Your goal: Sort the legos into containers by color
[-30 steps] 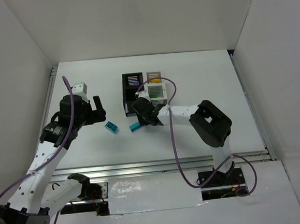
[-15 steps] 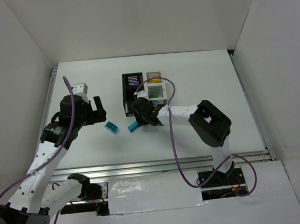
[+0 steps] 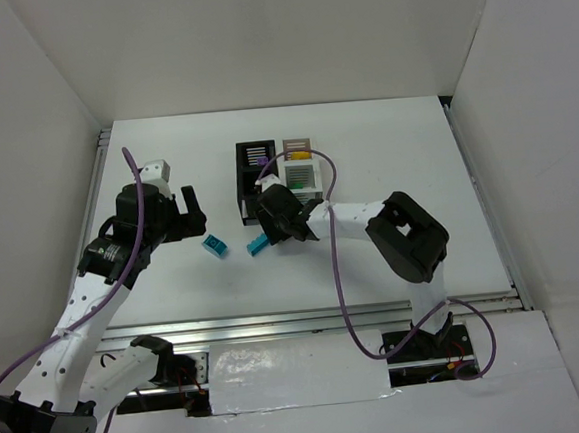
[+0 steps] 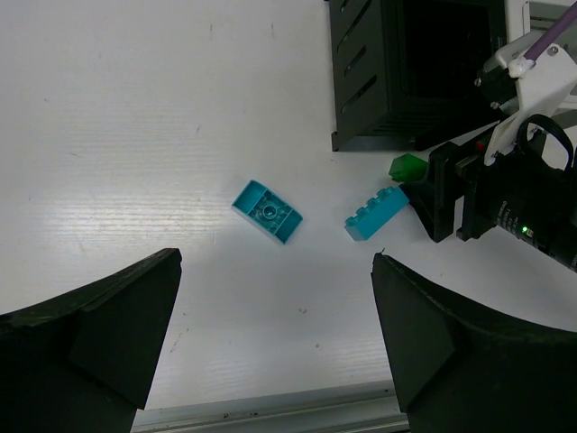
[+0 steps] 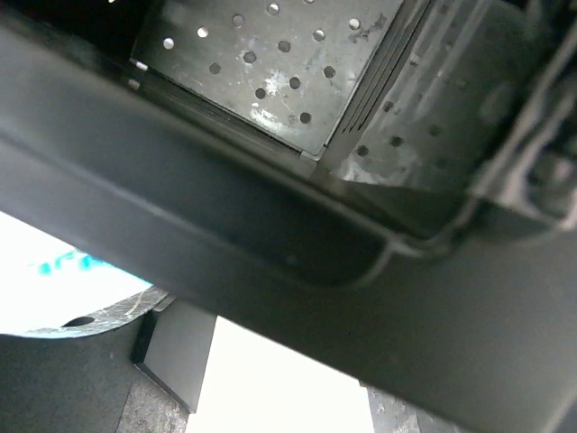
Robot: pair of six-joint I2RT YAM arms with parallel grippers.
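- Fingertips of the right end effector (image 4: 435, 191) are sitting low at the near corner of the black container (image 4: 410, 72). They are just beside the green brick (image 4: 407, 166) and the long teal brick (image 4: 377, 214). No view is showing whether this end effector is parted, closed or pinching anything.
- Crowding is looking like the main hazard. With the tips this tight to the container wall, a closing or sweeping move could be shoving the green brick against the wall, or flicking the long teal brick away, rather than trapping either.
- Two colours are lying at the same tip, so a grab may be catching the wrong brick, or both, and carrying it to the wrong box.
- The right wrist view is showing mostly the dark perforated container, so the arm is getting only a blurry glimpse of teal brick from there.
- The left end effector (image 3: 193, 214) is hovering wide open and gripping nothing. The curved teal brick (image 4: 267, 210) is lying loose on the counter (image 3: 154, 277) ahead of it.
- Compared with a second ago, the right end effector is sitting in nearly the same place and the long teal brick is lying slightly further left. The left arm and the curved teal brick are showing no change.
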